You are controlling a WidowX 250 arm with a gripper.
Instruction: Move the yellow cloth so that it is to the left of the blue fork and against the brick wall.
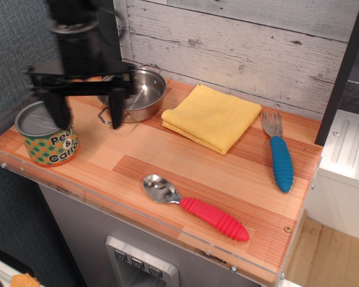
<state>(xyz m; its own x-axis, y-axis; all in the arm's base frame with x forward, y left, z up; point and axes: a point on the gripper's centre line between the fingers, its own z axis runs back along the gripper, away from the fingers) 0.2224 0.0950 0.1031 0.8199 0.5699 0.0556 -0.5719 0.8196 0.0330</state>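
The yellow cloth (211, 117) lies folded on the wooden counter, close to the whitewashed plank wall (257, 48). The blue fork (279, 154) lies just to the right of the cloth, tines toward the wall. My gripper (88, 113) is far to the left of the cloth, raised above the counter between the can and the pot. Its two black fingers (115, 108) hang wide apart and hold nothing. It is blurred by motion.
A steel pot (136, 91) stands left of the cloth by the wall. A peas and carrots can (47, 134) stands at the left front corner. A red-handled spoon (194, 207) lies near the front edge. A dark grey textured panel (24, 36) bounds the left side.
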